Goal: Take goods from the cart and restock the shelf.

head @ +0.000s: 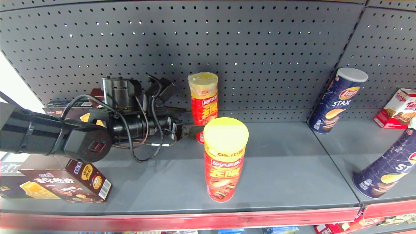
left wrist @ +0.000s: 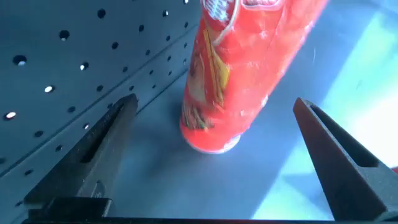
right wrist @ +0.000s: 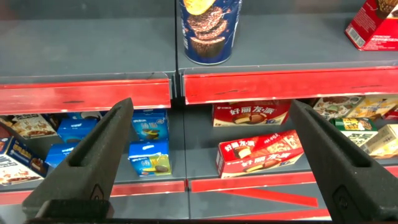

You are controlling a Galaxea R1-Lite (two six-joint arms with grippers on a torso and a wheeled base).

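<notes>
A red chips can with a yellow lid (head: 204,107) stands upright at the back of the grey shelf (head: 286,169), close to the pegboard. My left gripper (head: 190,125) comes in from the left at the can's base, open. In the left wrist view the can (left wrist: 224,87) stands just beyond the gripper (left wrist: 214,104), in line with the gap and touching neither finger. A second, matching red can (head: 224,159) stands nearer the shelf's front. My right gripper (right wrist: 211,107) is open and holds nothing, hanging before the red shelf edge (right wrist: 280,84).
Brown snack boxes (head: 65,185) lie front left, and more sit behind the left arm. Blue chips cans (head: 334,100) (head: 386,169) stand at the right beside a red box (head: 395,109). A blue can (right wrist: 208,31) and lower shelves of boxes (right wrist: 261,152) face the right gripper.
</notes>
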